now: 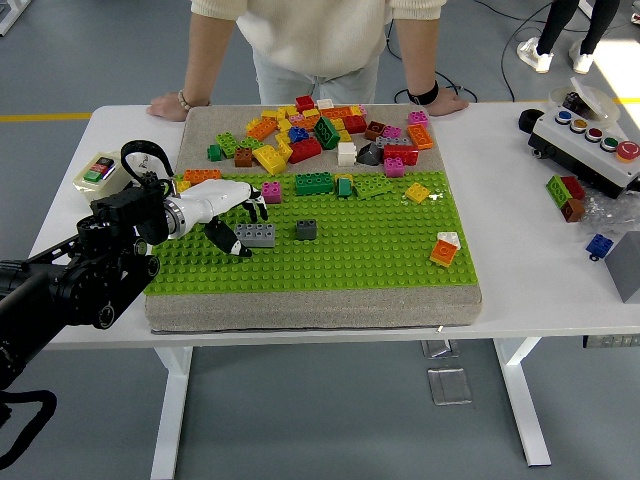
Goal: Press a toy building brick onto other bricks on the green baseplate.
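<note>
My left hand (238,217), white with black fingertips, hovers over the left part of the green baseplate (340,255). Its fingers are spread and hold nothing. The thumb tip sits just left of a grey brick (256,235) that stands on the plate. A darker grey brick (306,229) stands a little to the right. A pink brick (272,192) lies just behind the fingertips. A green brick (314,183) and a yellow brick (417,192) sit along the plate's far edge. An orange and white brick (445,248) lies at the right.
A pile of several loose coloured bricks (320,132) covers the grey mat behind the plate. A person stands at the far side, both hands (165,107) resting on the table. A button box (590,140) and loose bricks (567,195) lie at the right, a small device (98,173) at the left.
</note>
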You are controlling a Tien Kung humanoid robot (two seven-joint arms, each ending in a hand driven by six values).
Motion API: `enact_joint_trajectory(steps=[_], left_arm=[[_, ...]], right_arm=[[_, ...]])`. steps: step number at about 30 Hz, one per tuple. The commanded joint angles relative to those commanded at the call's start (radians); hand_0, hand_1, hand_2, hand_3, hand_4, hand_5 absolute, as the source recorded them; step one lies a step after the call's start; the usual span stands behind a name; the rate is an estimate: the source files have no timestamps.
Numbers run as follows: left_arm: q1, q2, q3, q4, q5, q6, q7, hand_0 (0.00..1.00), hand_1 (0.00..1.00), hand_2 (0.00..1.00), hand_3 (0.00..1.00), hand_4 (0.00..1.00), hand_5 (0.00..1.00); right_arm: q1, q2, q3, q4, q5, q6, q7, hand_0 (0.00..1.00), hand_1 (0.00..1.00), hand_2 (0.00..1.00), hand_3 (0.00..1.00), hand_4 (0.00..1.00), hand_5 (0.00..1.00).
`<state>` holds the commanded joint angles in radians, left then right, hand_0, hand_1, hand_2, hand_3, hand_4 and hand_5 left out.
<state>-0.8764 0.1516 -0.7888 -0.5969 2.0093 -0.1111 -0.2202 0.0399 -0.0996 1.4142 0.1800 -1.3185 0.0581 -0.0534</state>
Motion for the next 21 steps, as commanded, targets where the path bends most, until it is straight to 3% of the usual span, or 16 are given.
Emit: enact_joint_trajectory(steps=[7,8,13,14,21], left_arm=[[-0.004,-0.002,0.007,0.009,-0.013,0.001,-0.002,0.708,0.663,0.587,0.557,0.897,0.060],[-0.005,-0.002,0.007,0.010,-0.014,0.001,-0.002,0.675,0.635,0.578,0.550,0.854,0.042],[-0.010,-0.004,0.008,0.014,-0.021,-0.003,-0.001,0.675,0.635,0.578,0.550,0.854,0.042],[-0.011,-0.004,0.010,0.015,-0.023,-0.004,-0.001,0.643,0.601,0.576,0.548,0.814,0.036],[-0.015,-0.008,0.018,0.023,-0.029,-0.005,0.002,0.630,0.591,0.576,0.551,0.802,0.002]], right_arm=[[0.000,0.000,0.000,0.000,0.001,-0.001,0.001,0.759,0.688,0.731,0.704,0.981,0.493],[0.000,0.000,0.000,0.000,0.001,-0.001,0.001,0.759,0.688,0.732,0.703,0.980,0.493],[0.000,-0.001,0.001,0.000,0.000,0.000,0.000,0.759,0.688,0.732,0.703,0.980,0.493],[0.000,-0.001,0.000,0.000,0.001,0.000,0.001,0.759,0.688,0.731,0.705,0.981,0.492],[0.000,-0.001,0.000,0.000,0.003,-0.001,0.001,0.758,0.688,0.731,0.704,0.981,0.492]])
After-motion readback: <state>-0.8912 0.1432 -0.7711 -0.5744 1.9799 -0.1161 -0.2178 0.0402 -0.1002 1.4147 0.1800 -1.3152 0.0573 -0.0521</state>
